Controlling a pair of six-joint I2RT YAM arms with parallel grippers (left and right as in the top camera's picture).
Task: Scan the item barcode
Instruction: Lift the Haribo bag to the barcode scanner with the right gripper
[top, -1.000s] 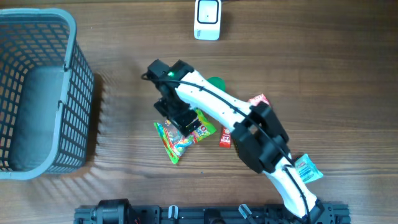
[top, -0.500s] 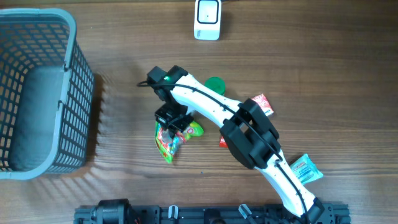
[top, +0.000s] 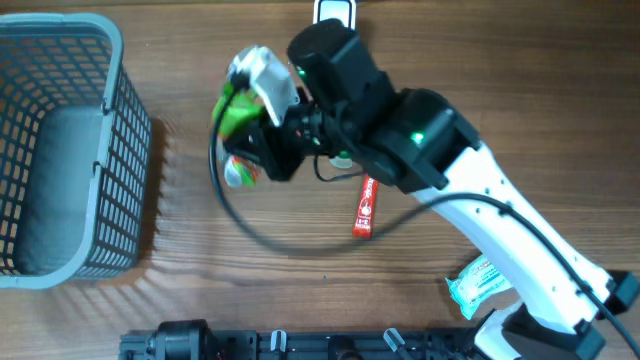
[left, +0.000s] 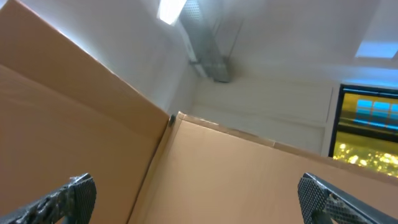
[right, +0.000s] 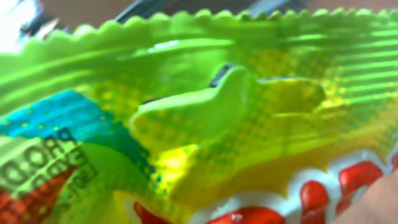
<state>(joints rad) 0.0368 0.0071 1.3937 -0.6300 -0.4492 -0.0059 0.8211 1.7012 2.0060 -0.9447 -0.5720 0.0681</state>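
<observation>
The right arm (top: 470, 190) reaches across the middle of the table (top: 200, 290), and it looks big because it is up close to the overhead camera. The right fingers (top: 260, 140) are shut tight on a green snack packet (top: 232, 112) and hold it up above the table. The packet hangs at the left end of the arm, between the gray basket (top: 120, 150) and the white scanner (top: 335, 10). Its top part is bright green and its bottom part is orange and white. Only a small bit of the scanner shows at the top edge of the table; the arm hides the rest. In the right wrist view the packet (right: 205, 118) is so close that it fills the whole picture and looks blurry, with green, yellow, blue and red print and a wavy top edge. No barcode shows in any view. A thin red stick packet (top: 365, 208) lies on the table just below the arm. A blue and white packet (top: 478, 283) lies near the bottom right. A black cable (top: 232, 215) curves in a loop under the green packet. The left fingers (left: 69, 194) are spread wide with nothing between them, and the left wrist camera looks up at brown cardboard boxes (left: 236, 174) and a white ceiling (left: 280, 43).
</observation>
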